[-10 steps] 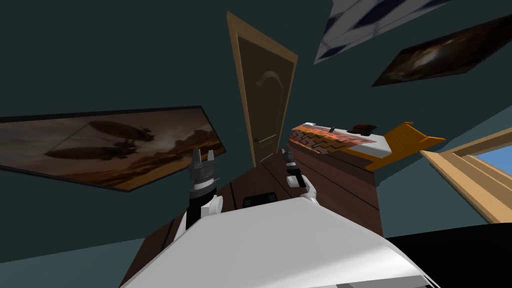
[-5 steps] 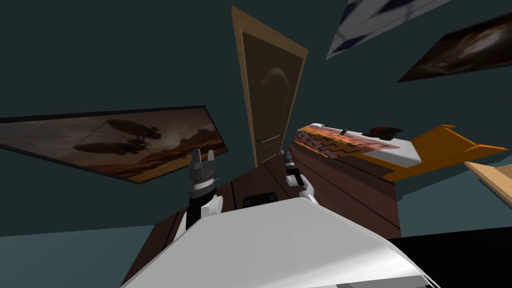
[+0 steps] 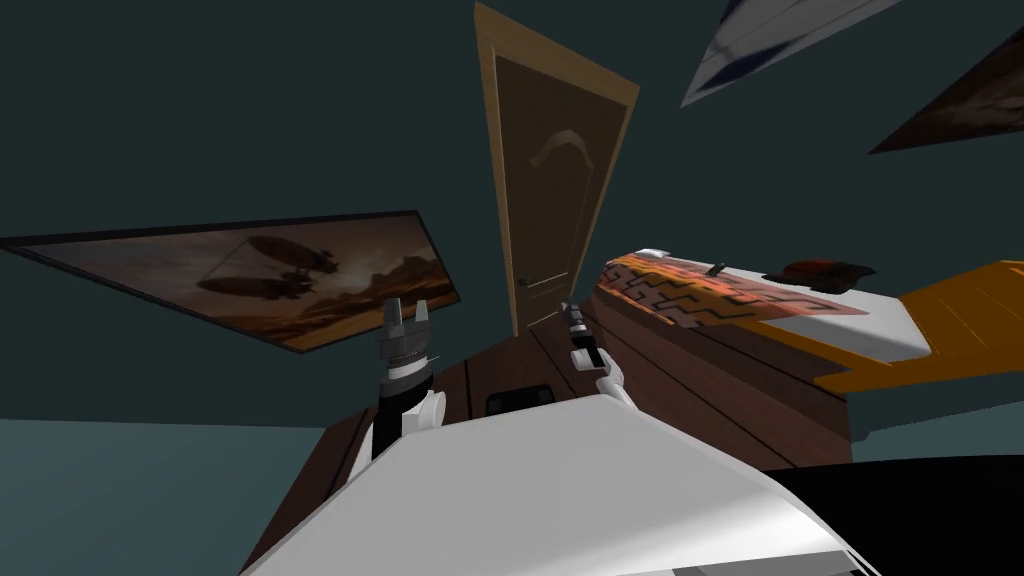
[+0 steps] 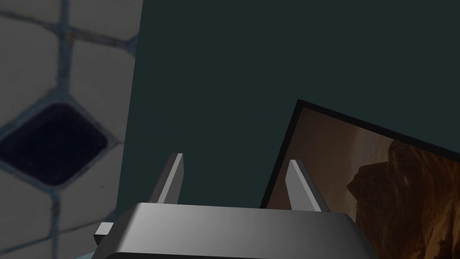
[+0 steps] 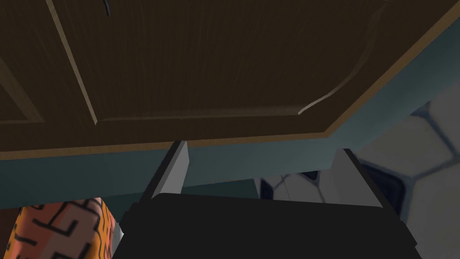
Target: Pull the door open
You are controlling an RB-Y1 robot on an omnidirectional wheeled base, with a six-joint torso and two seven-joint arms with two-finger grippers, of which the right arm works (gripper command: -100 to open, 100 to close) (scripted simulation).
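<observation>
A dark brown panelled door [image 3: 548, 190] in a light wood frame stands shut in the dark teal wall ahead, with a small dark handle [image 3: 522, 284] at its left edge. The right wrist view looks along the door [image 5: 202, 67] and shows its handle [image 5: 106, 8] far from the fingers. My right gripper [image 3: 571, 312] is raised toward the door's foot, open and holding nothing, well short of it. My left gripper [image 3: 408, 312] is raised beside a framed picture, open and empty; its fingers [image 4: 173, 177] stand apart in the left wrist view.
A bed [image 3: 760, 300] with an orange patterned cover and orange frame lies close on the right of the door. A large framed picture [image 3: 250, 275] hangs on the door's wall, to its left. Dark wood floor [image 3: 560, 370] runs between me and the door.
The whole head view has shifted: door and bed have slid rightward and grown a little, and the window at the right has left the picture. I am turning and nearing. Both arms keep their pose.
</observation>
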